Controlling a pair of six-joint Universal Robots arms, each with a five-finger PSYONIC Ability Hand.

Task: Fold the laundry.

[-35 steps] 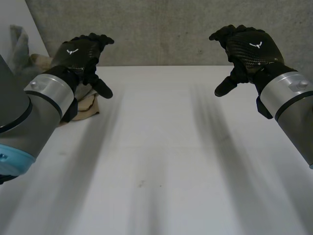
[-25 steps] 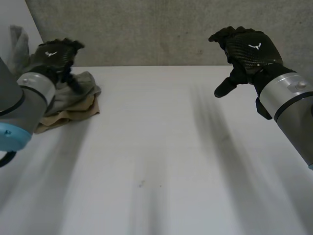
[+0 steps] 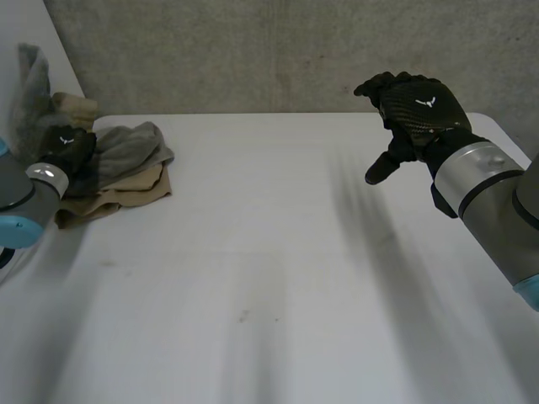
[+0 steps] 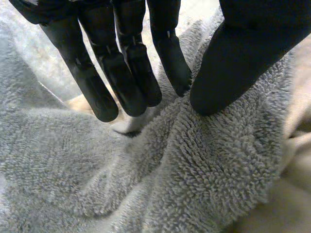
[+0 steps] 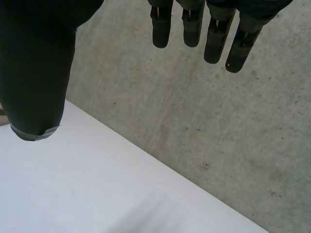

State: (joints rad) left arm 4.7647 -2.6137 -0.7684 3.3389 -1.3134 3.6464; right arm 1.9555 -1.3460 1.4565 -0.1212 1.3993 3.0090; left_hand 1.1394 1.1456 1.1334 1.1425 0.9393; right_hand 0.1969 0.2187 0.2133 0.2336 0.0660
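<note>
A pile of laundry lies at the table's far left: a grey terry towel (image 3: pixel 126 147) on top of a beige cloth (image 3: pixel 118 198). My left hand (image 3: pixel 63 145) is down on the towel's left part. In the left wrist view its fingers (image 4: pixel 121 73) and thumb pinch a raised ridge of the grey towel (image 4: pixel 194 170) between them, with the beige cloth (image 4: pixel 291 160) beside the thumb. My right hand (image 3: pixel 417 105) hangs open in the air over the table's back right, its thumb (image 5: pixel 34 63) spread away from the straight fingers, holding nothing.
More crumpled cloth (image 3: pixel 34 84) rises behind the pile at the table's left edge. A grey concrete wall (image 3: pixel 278 50) runs along the back edge of the white table (image 3: pixel 269 252).
My left hand has swung left and dropped from above the table onto the laundry pile, and its fingers have shut on the grey towel. The right hand has barely shifted.
</note>
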